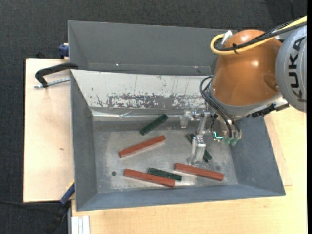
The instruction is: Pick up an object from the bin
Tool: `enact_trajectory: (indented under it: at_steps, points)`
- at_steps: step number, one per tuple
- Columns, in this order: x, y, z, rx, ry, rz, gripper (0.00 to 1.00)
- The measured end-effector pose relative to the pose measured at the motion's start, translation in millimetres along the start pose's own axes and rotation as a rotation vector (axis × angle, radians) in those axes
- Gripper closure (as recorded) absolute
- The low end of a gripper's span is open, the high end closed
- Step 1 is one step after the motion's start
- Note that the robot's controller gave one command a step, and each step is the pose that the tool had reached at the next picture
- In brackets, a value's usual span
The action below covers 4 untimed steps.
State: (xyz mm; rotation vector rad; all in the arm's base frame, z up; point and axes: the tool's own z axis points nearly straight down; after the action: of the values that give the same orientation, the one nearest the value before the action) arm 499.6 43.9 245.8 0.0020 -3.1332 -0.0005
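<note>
1. Grey sheet metal forms the bin (83, 145). Its walls slope down to a flat floor that is scuffed and speckled, and the far wall carries a band of scratches and chipped marks.
2. The bin rests on a pale, wood-coloured worktop (195, 221). Beyond the bin's far edge lies a dark, coarse-textured floor covering (146, 4).
3. Slim, flat, straight-edged bars with matt faces lie loose on the bin floor.
   - The far green bar (154, 124), dark green, lies tilted at the foot of the far wall.
   - The middle red-brown bar (142, 146) lies slanted at the centre of the floor, apart from the others.
   - The long red-brown bar (146, 176) lies along the near edge, and the near green bar (165, 174) touches its right end.
   - The right red-brown bar (200, 172) lies toward the near right corner.
4. The gripper (196, 161) is bare metal. It hangs below a glossy, rounded orange cover (243, 67) topped by looped yellow and black cables (229, 40).
5. The gripper's tip is low over the floor, just at the far side of the right red-brown bar. Whether it touches that bar cannot be told.
6. A small dark green piece (207, 156) lies just beside the gripper on the bin's right side, partly hidden.
7. Whether the fingers (197, 150) stand apart or together cannot be told.
</note>
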Motion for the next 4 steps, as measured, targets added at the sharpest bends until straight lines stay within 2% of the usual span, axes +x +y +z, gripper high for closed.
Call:
enact_trajectory:
  at_steps: [1, 2, 3, 4]
  points:
    - [-1.5, 0, -4, -0.001, -0.009, 0.001, 0.00]
    - [0.4, -8, 49, 0.000, -0.015, -0.062, 0.00]
    - [2.0, -60, 92, -0.001, -0.009, -0.161, 0.00]
    - [4.7, -62, 151, 0.005, -0.012, -0.157, 0.00]
